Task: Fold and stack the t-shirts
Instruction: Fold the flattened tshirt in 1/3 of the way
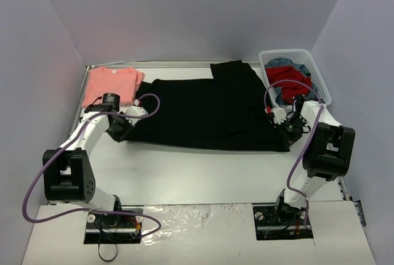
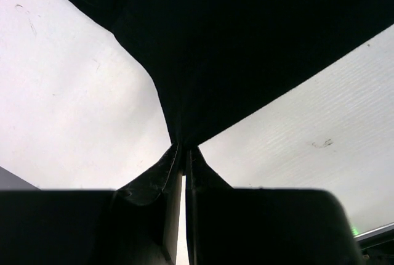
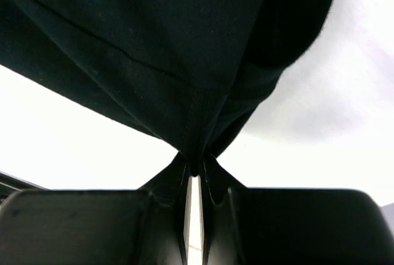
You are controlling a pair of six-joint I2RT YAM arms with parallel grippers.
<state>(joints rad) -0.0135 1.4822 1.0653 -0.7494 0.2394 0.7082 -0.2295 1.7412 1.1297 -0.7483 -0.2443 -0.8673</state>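
The large black t-shirt [image 1: 203,114] lies spread across the middle of the white table [image 1: 197,172]. My left gripper [image 1: 121,130] is shut on its near left corner; in the left wrist view the black cloth [image 2: 246,49] runs down into the pinched fingertips of that gripper [image 2: 183,149]. At the shirt's near right corner my right gripper [image 1: 288,127] is shut on the cloth, and the right wrist view shows a hemmed edge of the black t-shirt [image 3: 160,43] gathered between that gripper's [image 3: 196,165] tips. A folded salmon-pink t-shirt [image 1: 111,84] rests at the far left corner.
A white plastic basket [image 1: 320,80] at the far right holds red and blue clothes. Grey walls close in the table on three sides. Purple cables loop off both arms. Bare table runs along the near side between the shirt and the arm bases.
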